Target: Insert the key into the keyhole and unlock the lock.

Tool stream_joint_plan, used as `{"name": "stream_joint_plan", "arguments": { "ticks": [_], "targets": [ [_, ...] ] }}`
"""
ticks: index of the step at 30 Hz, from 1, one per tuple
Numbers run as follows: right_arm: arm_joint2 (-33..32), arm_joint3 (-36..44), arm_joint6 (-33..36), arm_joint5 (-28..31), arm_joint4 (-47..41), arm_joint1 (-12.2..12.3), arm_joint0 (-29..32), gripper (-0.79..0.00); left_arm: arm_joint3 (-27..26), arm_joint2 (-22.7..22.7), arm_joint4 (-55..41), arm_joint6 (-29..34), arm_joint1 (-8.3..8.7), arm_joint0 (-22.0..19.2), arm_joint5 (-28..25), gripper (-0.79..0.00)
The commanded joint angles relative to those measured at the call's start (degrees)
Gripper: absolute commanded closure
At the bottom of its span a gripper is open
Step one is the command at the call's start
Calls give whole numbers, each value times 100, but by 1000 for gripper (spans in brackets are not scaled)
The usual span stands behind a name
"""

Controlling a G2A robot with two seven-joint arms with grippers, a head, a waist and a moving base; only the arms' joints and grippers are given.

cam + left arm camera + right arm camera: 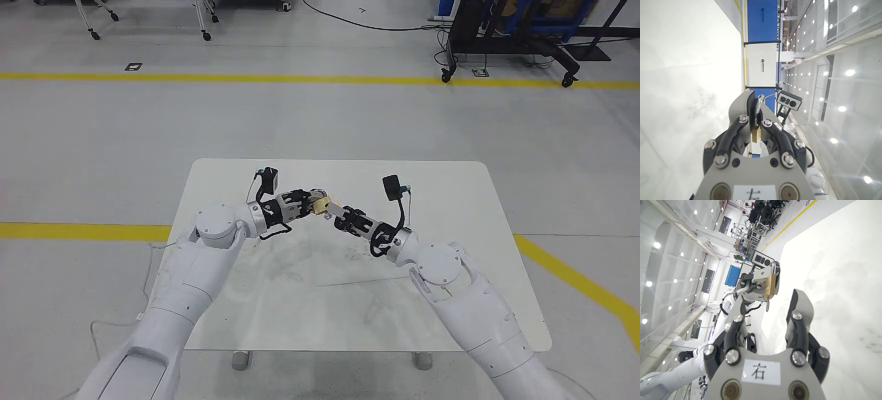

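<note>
1. Above the far middle of the surface, find the brass padlock lifted clear, keyhole end turned toward the right arm. Judging by the bow alone sticking out, treat the key as already seated in the keyhole.
2. Note the left end effector clenched on the shackle rather than on the brass body, so expect some swivel under torque.
3. Note the right end effector released, jaws spread wide, with the key bow just ahead of the gap and touching neither finger.
4. Probable step in hand: take the bow and turn it. Ease forward until the bow sits between the pads, square the pads to its flat faces, then close firmly.
5. Twist about the key's own axis, never sideways, and hold the left arm stiff against the turn.
6. Avoid pulling on the key while turning, and watch for the body dropping away from the shackle.
</note>
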State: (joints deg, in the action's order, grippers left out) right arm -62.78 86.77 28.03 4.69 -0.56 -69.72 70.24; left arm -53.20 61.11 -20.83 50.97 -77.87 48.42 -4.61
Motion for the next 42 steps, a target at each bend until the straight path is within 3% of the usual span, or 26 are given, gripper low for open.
{"name": "stream_joint_plan", "arguments": {
  "ticks": [1,9,12,13,14,23,27,33,42],
  "targets": [
    [0,1,-1,0,1,0,0,-785,27,-5,-11,2,-3,-12,-15,0],
    [0,1,-1,0,1,0,0,-785,105,-9,-151,-176,-28,-14,174,0],
    [-3,17,-17,9,-39,-2,24,-785,266,-24,-498,32,-59,-24,670,0],
    [-46,67,-41,58,-137,-2,57,-431,369,-11,-657,124,-69,-49,845,0],
    [-106,116,-1,140,-290,3,104,-18,461,-9,-802,232,-82,-78,992,0],
    [-767,679,410,1066,-1203,99,601,0,1466,79,-2421,1001,-278,-361,1984,0],
    [-461,513,1102,1156,-1264,84,461,0,1672,-46,-2451,1323,-339,-480,1914,0],
    [-16,200,841,1279,-791,-2,188,0,1932,-87,-2538,1501,-392,-591,1763,0],
    [14,15,562,1307,-851,-42,83,0,2089,-147,-2471,1635,-428,-687,1641,0]
  ]
}}
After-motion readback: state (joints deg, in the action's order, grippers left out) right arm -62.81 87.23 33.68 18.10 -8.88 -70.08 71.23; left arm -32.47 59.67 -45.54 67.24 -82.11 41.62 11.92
